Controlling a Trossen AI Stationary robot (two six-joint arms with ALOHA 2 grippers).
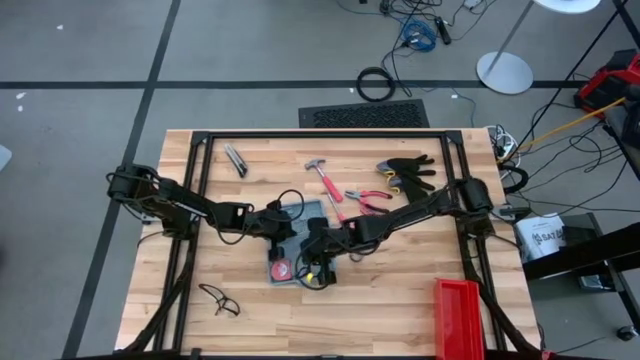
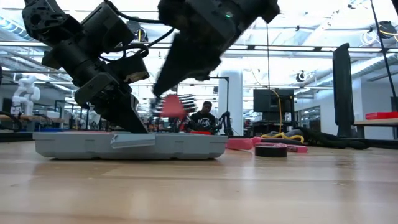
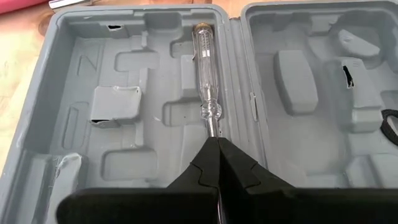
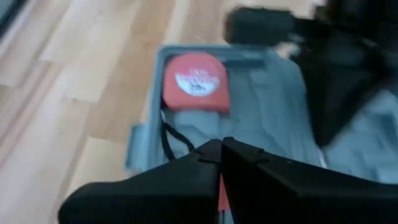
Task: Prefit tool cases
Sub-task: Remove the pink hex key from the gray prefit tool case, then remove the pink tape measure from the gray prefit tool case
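An open grey tool case (image 1: 296, 238) lies mid-table on the wooden table (image 1: 380, 300). The left gripper (image 3: 217, 144), fingers closed, pinches a clear-handled screwdriver (image 3: 206, 81) lying in the case's tray. The right gripper (image 4: 221, 147), closed on a red item, hovers over the case near a red tape measure (image 4: 196, 82).

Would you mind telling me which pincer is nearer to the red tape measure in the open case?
The right pincer, shut, hangs just above the tape measure at the case's near end. The left pincer, shut on a clear-handled screwdriver, works farther back.
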